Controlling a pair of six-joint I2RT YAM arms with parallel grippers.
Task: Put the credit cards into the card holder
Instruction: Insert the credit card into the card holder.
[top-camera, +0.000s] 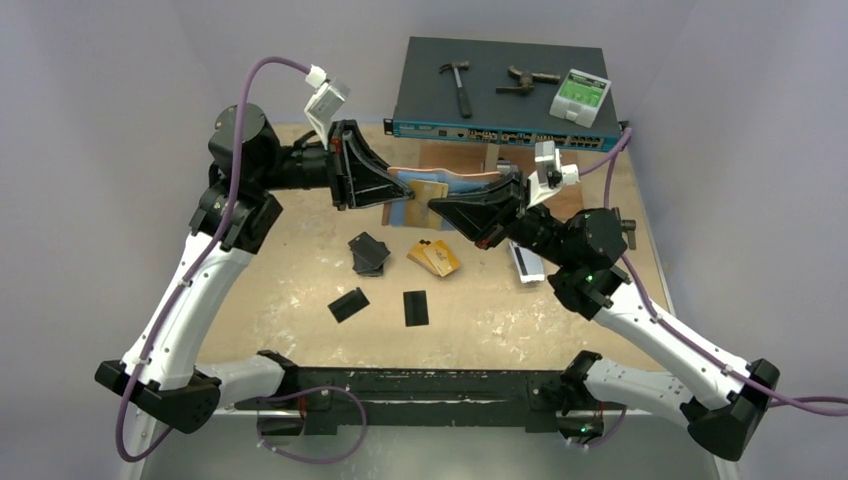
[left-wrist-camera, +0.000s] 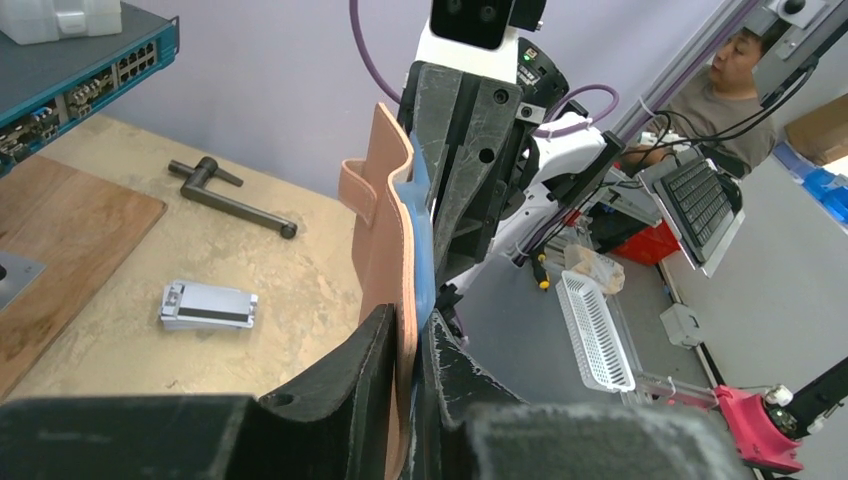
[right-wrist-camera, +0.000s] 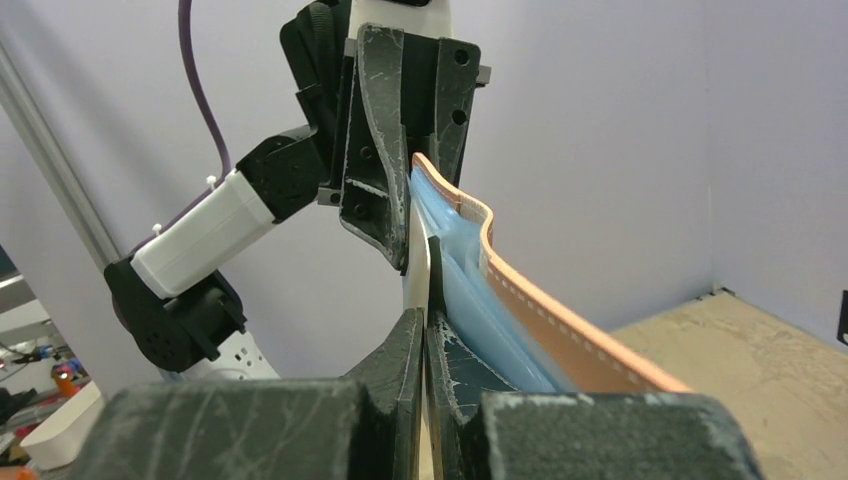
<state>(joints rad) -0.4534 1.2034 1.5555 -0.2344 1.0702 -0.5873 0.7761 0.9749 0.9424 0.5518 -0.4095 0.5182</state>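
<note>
Top external: left gripper holds card holder, right gripper pinches gold card (tightly).

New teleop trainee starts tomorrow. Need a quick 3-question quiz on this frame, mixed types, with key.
1. True or false: the card holder lies flat on the table.
2. What colour are the loose cards just right of the black card stack?
3. Where is the hammer? A) on the network switch B) beside the black card stack C) under the card holder

Key: 1 false, it is held upright off the table, with the left gripper holding it. 2 orange-gold. 3 A.
</note>
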